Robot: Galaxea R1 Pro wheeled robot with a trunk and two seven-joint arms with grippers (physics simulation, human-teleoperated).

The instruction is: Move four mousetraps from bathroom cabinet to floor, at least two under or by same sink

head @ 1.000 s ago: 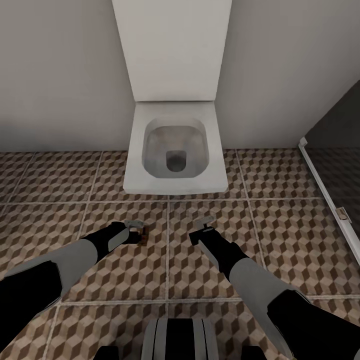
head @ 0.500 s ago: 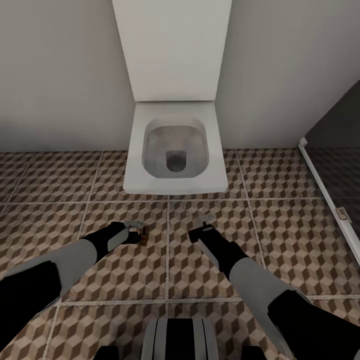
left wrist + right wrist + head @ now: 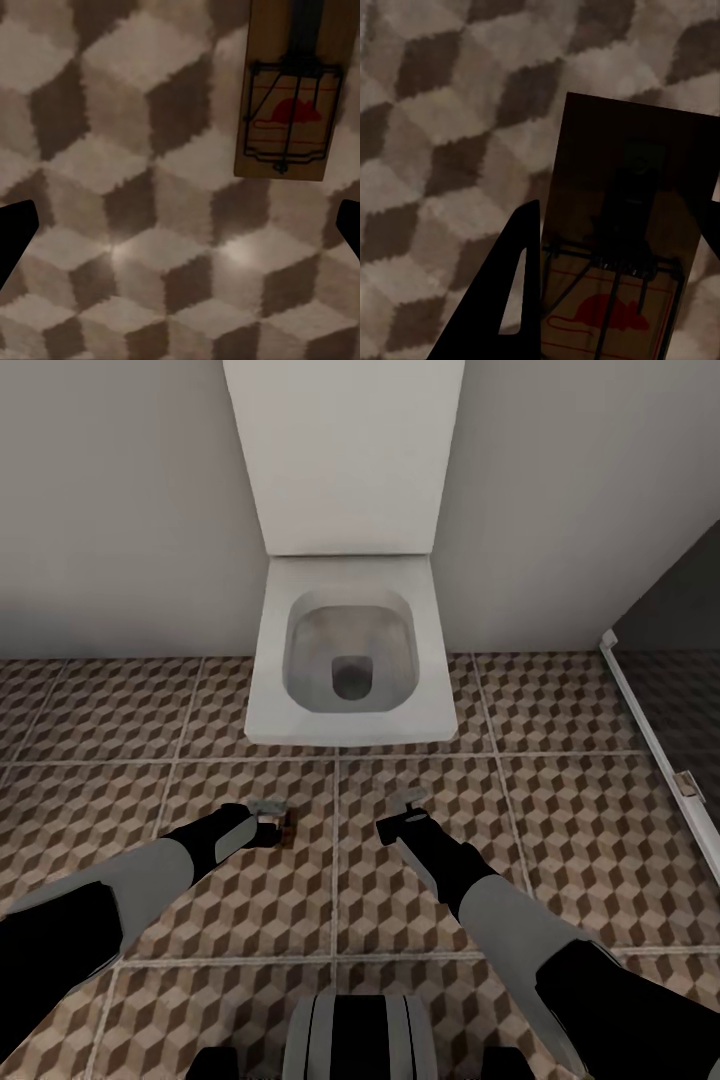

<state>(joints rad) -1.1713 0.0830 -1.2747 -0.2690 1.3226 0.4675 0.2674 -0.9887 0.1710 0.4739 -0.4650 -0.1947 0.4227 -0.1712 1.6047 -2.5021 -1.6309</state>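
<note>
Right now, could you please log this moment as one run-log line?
scene: white toilet ahead | left gripper: open, small brown wooden mousetrap at tips | right gripper: shut on second mousetrap | below: cube-patterned tile floor

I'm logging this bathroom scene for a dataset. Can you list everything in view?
flat brown wooden mousetrap with red mark: one, brown, on the tiles by the left gripper, untouched
second brown wooden mousetrap: one, shadowed, between the right jaws
cube-patterned tiled floor: brown, beige, white, throughout
white rectangular toilet: one, against the wall ahead
pale wall: behind the toilet
dark glass screen: one, white-framed, far right
left gripper: jaws open
right gripper: jaws gripping
</note>
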